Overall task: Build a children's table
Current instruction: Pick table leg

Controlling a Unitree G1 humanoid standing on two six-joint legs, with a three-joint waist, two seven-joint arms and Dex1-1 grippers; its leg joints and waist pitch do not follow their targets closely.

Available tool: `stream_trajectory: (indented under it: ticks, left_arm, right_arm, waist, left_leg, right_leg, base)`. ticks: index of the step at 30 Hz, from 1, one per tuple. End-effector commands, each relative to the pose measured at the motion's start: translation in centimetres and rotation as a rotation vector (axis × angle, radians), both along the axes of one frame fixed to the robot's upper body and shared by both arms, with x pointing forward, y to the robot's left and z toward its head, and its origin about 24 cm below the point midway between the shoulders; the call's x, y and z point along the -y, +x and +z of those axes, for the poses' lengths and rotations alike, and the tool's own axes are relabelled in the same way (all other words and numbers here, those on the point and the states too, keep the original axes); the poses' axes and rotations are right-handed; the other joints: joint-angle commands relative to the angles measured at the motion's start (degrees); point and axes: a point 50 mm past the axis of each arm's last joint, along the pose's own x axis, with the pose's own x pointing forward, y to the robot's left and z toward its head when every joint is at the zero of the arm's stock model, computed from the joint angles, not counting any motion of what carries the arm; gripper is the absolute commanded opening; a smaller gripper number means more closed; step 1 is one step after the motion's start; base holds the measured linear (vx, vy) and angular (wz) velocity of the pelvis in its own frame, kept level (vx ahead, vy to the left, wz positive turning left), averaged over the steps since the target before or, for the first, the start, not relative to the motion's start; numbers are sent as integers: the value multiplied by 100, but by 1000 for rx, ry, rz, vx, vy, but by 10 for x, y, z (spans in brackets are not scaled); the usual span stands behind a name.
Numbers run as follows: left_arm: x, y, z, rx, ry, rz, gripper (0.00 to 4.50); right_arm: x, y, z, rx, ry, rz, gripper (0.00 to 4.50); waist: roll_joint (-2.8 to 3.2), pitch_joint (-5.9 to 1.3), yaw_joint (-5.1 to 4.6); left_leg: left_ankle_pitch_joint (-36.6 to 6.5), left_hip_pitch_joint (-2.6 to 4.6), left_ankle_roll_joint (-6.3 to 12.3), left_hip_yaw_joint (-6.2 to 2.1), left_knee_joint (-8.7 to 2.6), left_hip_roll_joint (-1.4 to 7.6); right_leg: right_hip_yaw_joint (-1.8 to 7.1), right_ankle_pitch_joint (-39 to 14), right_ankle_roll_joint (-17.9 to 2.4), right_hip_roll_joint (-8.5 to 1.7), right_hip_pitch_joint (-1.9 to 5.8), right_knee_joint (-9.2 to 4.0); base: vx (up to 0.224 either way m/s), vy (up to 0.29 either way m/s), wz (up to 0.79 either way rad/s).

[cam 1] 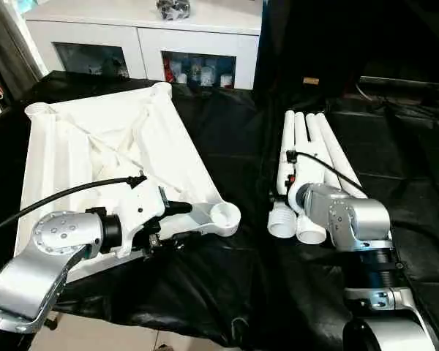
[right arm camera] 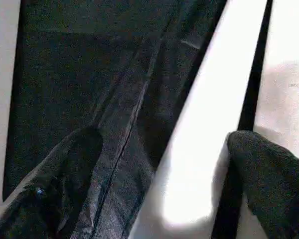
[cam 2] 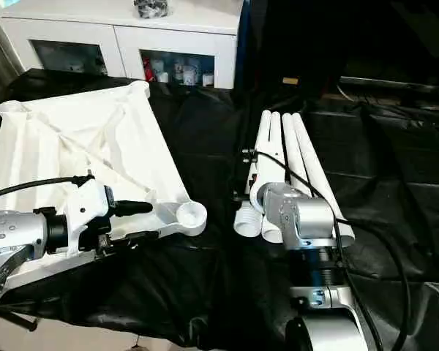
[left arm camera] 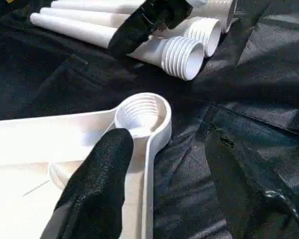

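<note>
Black cloth covers the worktop, where the upturned tabletop lies beside four legs: left tool part-open at its corner socket, right tool spread wide over one leg, which could roll away.

White plastic tabletop lies underside up on the black-covered counter, ribs and diagonal braces showing. Round sockets at its corners; the near corner socket faces upward, open, threaded inside, nothing fitted in it. Four white tubular legs lie flat in a tight bundle, side by side, to the right of the tabletop and apart from it, dark cloth between. Their flared, ridged ends point toward the near edge of the counter, roughly level with the near corner socket.
</note>
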Motion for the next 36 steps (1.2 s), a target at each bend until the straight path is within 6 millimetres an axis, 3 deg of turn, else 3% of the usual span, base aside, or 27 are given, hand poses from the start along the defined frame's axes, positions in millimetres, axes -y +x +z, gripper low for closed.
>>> stream_trajectory:
  ticks: [1,4,12,13,17,18,27,36]
  left_arm:
    - [4,0,1,-4,0,-22,270]
    - [4,0,1,0,5,-24,270]
    - [5,2,3,18,19,-34,276]
    - [5,2,3,15,18,-36,302]
    - [7,2,5,-1,9,-50,315]
    - [8,2,5,8,11,-50,342]
    - [11,6,8,38,4,-47,401]
    - [14,16,13,56,-32,-31,450]
  right_arm:
    - [2,-1,-6,-55,9,-7,450]
    - [4,0,-8,-83,-2,-16,450]
    - [8,6,-10,-147,-14,-13,377]
    - [9,7,-10,-148,-14,-15,367]
    - [10,10,-8,-154,-8,-22,338]
    - [11,11,-7,-155,-4,-26,322]
    - [16,14,-7,-165,48,-72,253]
    - [20,15,-6,-170,110,-107,188]
  waist:
    - [97,-351,21]
    - [92,-354,30]
    - [60,-355,63]
    - [58,-358,69]
    - [51,-364,83]
    - [50,-364,84]
    - [34,-372,92]
    - [81,-376,93]
  left_leg:
    - [-261,63,-405,-129,-468,350]
    - [-252,66,-400,-125,-463,348]
    - [-235,74,-365,-114,-459,356]
    - [-199,72,-358,-110,-454,354]
    - [-120,72,-340,-105,-446,349]
    - [-109,64,-336,-105,-444,348]
    - [-46,58,-284,-96,-433,346]
    - [-127,64,-341,-100,-427,343]
  right_leg:
    - [295,348,-1133,-564,298,-307]
    - [296,318,-1148,-567,300,-308]
    - [291,190,-1157,-573,288,-306]
    - [294,214,-1159,-576,290,-305]
    - [290,319,-1166,-568,289,-294]
    - [292,324,-1172,-574,296,-292]
    - [293,325,-1164,-575,304,-290]
    - [286,309,-1202,-567,303,-290]
  base:
    - [0,0,0]
    - [0,0,0]
    - [0,0,0]
    - [0,0,0]
    - [0,0,0]
    - [0,0,0]
    - [0,0,0]
    - [0,0,0]
